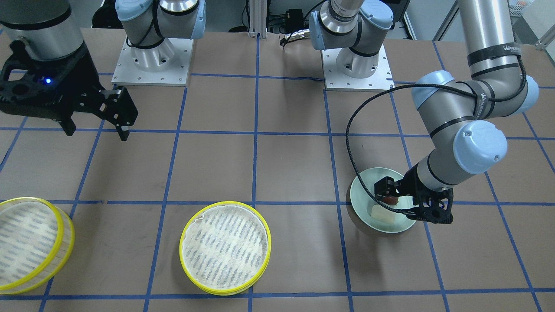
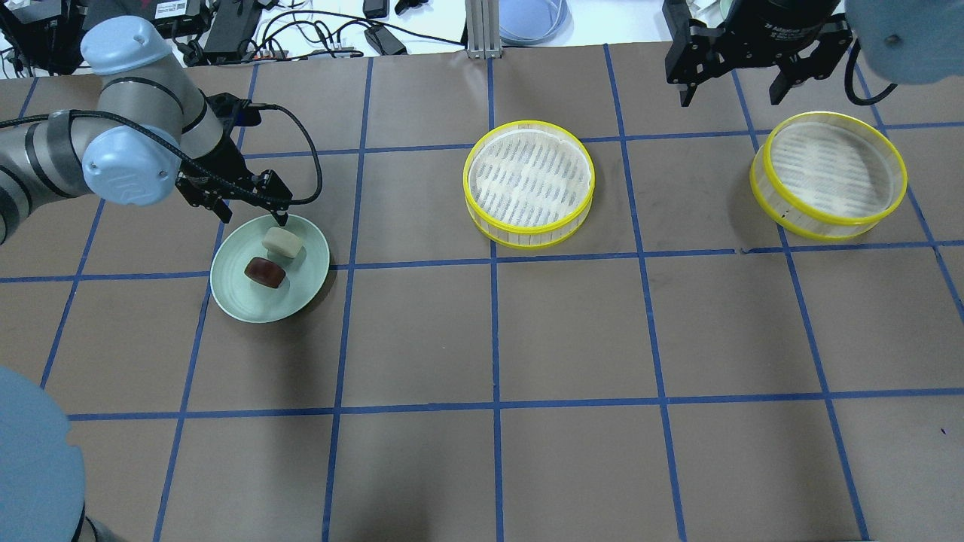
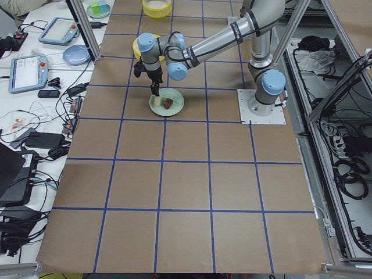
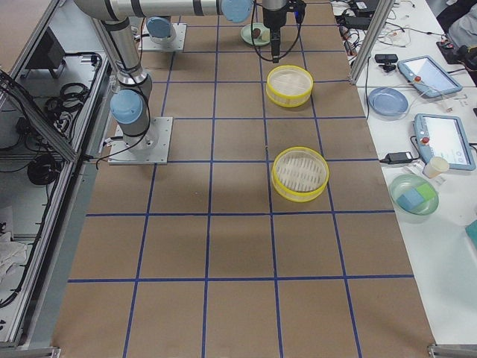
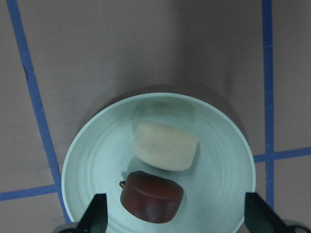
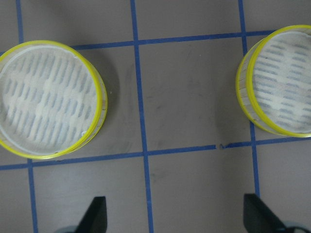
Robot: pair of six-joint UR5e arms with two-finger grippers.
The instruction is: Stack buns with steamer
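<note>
The left gripper is hovering low over a green plate, its fingers spread wide and gripping nothing. A brown bun and a white bun are lying side by side on the plate. The right gripper is hanging high above the table, wide open and holding nothing. The middle tray and end tray are sitting well apart.

Bright, even overhead light. Soft shadow beside plate on worktop. Wrist views dimmer, greyer; left gripper fingertips blurred at bottom edge.
</note>
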